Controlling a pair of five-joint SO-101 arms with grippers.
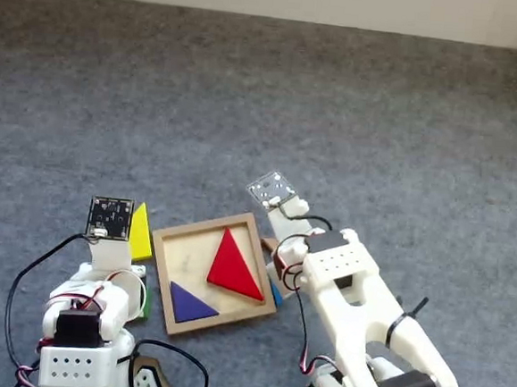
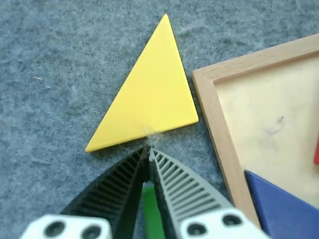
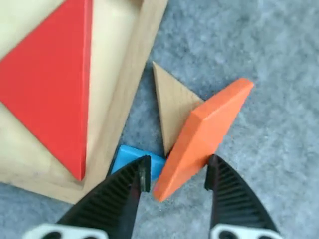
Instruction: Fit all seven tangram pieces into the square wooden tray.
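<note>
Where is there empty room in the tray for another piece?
The tray is bare in its far left part, between its rim and the red triangle, beyond the blue triangle. Crowded: outside its right rim, where the orange piece, plain wooden triangle and light blue piece bunch at the right gripper.

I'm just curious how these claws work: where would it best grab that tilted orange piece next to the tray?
Probably across its two long side edges near the lower end, coming from above. The orange piece leans tilted on the plain wooden triangle, so its flat face offers nothing to pinch, and the right gripper has its open jaws on either side of that end.
</note>
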